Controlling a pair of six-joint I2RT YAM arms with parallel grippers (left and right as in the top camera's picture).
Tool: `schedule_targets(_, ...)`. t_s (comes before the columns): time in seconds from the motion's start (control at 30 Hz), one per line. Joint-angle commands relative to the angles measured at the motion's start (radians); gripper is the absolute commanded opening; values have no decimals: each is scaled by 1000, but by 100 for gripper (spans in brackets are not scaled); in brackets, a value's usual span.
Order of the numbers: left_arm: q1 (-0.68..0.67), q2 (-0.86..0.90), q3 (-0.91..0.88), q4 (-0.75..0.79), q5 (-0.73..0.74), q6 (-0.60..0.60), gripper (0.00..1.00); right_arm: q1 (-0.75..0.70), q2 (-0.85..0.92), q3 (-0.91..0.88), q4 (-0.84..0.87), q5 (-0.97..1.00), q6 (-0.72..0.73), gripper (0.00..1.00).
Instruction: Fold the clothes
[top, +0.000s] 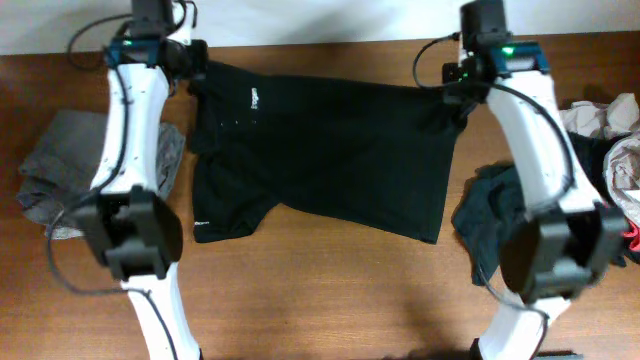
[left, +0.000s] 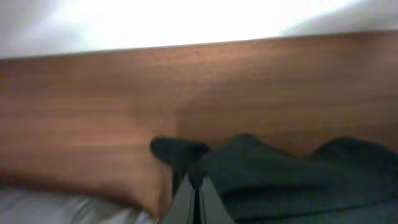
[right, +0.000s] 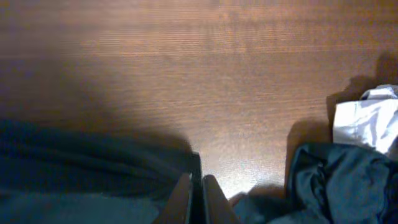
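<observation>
Two arms reach over the wooden table (top: 350, 290), and between them hangs the black T-shirt (top: 330, 160), held up over the far half of the tabletop with its length running from one arm to the other. The left gripper (top: 195, 68) sits at the shirt's far left corner. In the left wrist view its fingers (left: 186, 202) are pressed together with a fold of the black cloth bunched up around their tips, so it is clamped on the shirt. The right gripper (top: 452, 92) is at the opposite far corner. From its own camera the two fingers are likewise closed tight, with the dark edge of the shirt caught at their tips and trailing off to one side, so that end is pinched too. A small white logo (top: 256, 98) shows on the shirt near the left arm, and a sleeve juts toward the near edge on that same side, carrying a tiny white mark by its hem. The near edge of the shirt runs at a slant, lower on the right than in the middle. Beyond the left arm a crumpled grey garment (top: 50, 170) lies on the wood, apart from the shirt. On the right, just past the shirt's edge, a dark garment (top: 488, 215) sits in a heap, partly under the right arm, and farther right a pale crumpled cloth (top: 598, 115) rests near the table's end.
</observation>
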Motion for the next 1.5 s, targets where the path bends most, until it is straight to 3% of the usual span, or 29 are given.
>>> schedule_targets(0.0,-11,-272,14,-60,-18,29,0,6,-226,14,-46,-32,-7,4)
schedule_targets(0.27,-97,-561,14,-253,-23,43,0,82,-493,14,-234,-61,3,4)
schedule_targets(0.47,-134,-803,14,-414,-60,-10,0,142,-713,14,-419,-64,146,4)
schedule_targets(0.73,-133,-1001,14,-644,-55,-53,0,146,-912,14,-672,-105,257,4)
schedule_targets(0.9,-133,-1067,14,-751,-55,-68,0,146,-1016,13,-671,-190,253,4)
schedule_targets(1.17,-133,-1064,-64,-756,-52,-72,0,146,-1019,-11,-671,-257,260,4)
schedule_targets(1.3,-133,-1062,-264,-692,-52,-97,0,146,-1002,-82,-669,-247,315,4)
schedule_targets(1.47,-133,-1061,-606,-479,-51,-140,0,145,-987,-269,-597,-247,343,4)
